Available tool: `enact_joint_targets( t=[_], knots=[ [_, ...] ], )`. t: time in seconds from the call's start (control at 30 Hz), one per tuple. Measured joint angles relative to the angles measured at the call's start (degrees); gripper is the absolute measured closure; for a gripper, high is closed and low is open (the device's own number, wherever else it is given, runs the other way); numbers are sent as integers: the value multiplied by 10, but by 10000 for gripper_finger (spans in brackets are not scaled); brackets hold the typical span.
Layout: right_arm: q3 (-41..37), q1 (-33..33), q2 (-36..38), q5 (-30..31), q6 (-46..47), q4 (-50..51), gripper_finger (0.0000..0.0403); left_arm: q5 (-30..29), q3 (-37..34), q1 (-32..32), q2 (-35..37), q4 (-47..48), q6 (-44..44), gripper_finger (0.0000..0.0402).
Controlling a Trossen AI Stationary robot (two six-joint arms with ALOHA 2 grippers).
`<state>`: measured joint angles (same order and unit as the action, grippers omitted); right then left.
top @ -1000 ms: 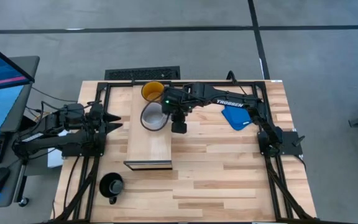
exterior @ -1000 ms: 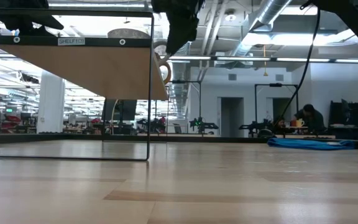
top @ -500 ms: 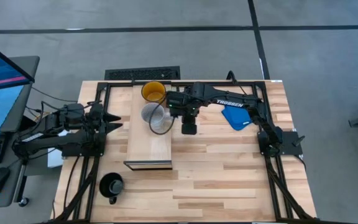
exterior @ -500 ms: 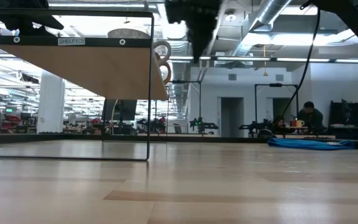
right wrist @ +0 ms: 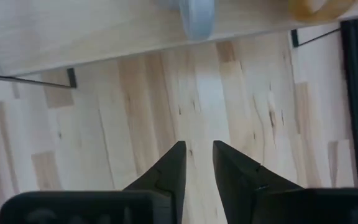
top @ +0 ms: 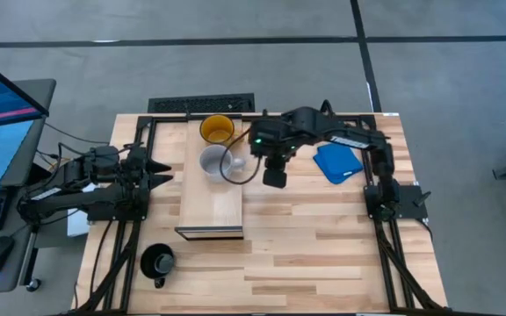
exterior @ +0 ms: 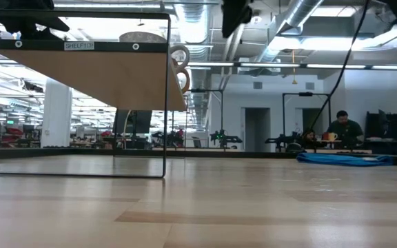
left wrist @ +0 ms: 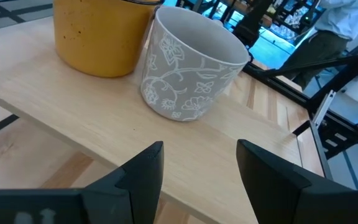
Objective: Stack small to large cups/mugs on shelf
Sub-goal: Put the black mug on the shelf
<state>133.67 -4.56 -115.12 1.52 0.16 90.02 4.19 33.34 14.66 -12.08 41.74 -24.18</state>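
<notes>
On the raised pale wood shelf [top: 211, 206], the yellow-orange mug [top: 217, 130] sits at the far end and the white mug [top: 213, 162] stands upright just in front of it, the two close together; from the left wrist view the white mug [left wrist: 191, 64] shows a pale floral pattern and stands just beside the yellow-orange mug [left wrist: 98, 34], though whether they touch cannot be told. The white mug's handle points off the shelf's right edge toward the right gripper [top: 275, 178], which hangs over the planked surface [top: 323, 254] just to the right of the shelf. In the right wrist view its two dark fingers [right wrist: 169, 168] are only narrowly apart and hold nothing, with bare planks below them and the shelf edge with the white mug's handle [right wrist: 197, 15] beyond. The left gripper [top: 161, 171] waits at the left side of the shelf, its pointed fingers [left wrist: 138, 171] spread open and empty, aimed at the two mugs. The black mug [top: 157, 262] stands alone on the surface near the front left corner, well apart from the shelf. A flat blue object [top: 336, 162] lies on the surface to the right of the right gripper. In the low view a person [exterior: 343, 127] sits in the room far behind the surface.
</notes>
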Motion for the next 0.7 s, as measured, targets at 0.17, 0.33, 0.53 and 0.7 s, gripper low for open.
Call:
enact_joint_targets(
  t=[0.17, 0.33, 0.53, 0.7],
  knots=[
    [0, -4, 29, 0, -1, -18, 306, 0, 0, 0, 0, -1, 8, 208],
    [0, -5, 54, 0, -4, -28, 306, 0, 0, 0, 0, -1, 7, 208],
    [0, -6, 86, 15, -2, -17, 306, 0, 0, 0, 0, -1, 7, 208],
    [-13, -16, 116, 34, 8, -30, 305, 0, 0, 0, 0, -1, 7, 208]
  ],
)
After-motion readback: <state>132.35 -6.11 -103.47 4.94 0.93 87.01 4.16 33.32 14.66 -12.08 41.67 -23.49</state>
